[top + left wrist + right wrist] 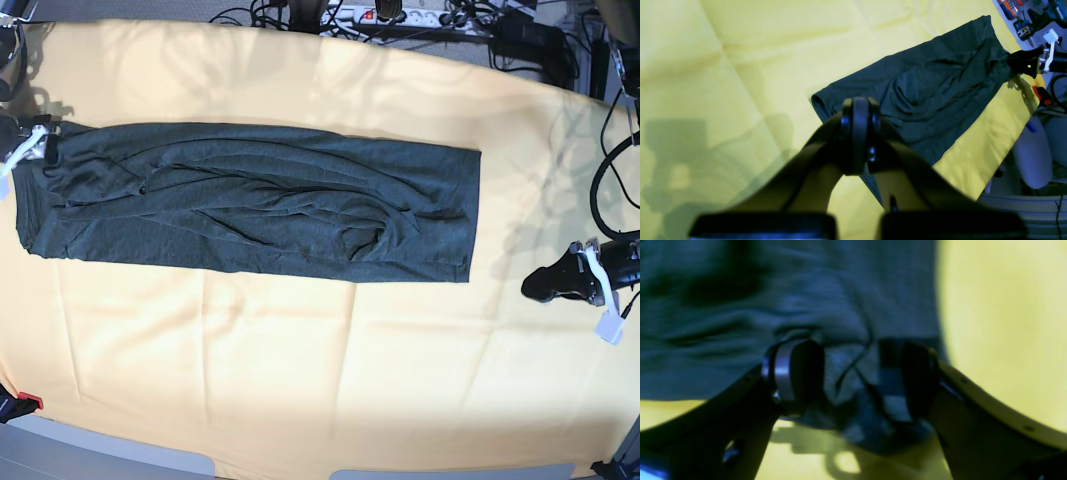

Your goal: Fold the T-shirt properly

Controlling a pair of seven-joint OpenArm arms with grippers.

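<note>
T-shirt: the T-shirt (260, 200) is lying as a long dark band on the yellow cloth (300, 370), going from the left edge of the base view to about three quarters of the way across. It is wrinkled, with many folds along its length.

My right gripper: my right gripper (853, 373) is standing at the far left end of the T-shirt in the base view. Its two fingers (796, 370) are wide apart, with a bunched edge of the T-shirt (846, 373) lying between them (the fabric is not being pressed from both sides, as much as I can see). The picture is a little blurred there.

My left gripper: my left gripper (858, 133) is keeping its fingers together, with nothing between them. It is hanging over the bare yellow cloth (723, 66), well apart from the near end of the T-shirt (923, 83). In the base view it (550, 283) is sitting at the right side, beyond the hemmed end of the shirt.

Table surroundings: cables and a power strip (400, 15) are lying along the top edge, off the cloth.
</note>
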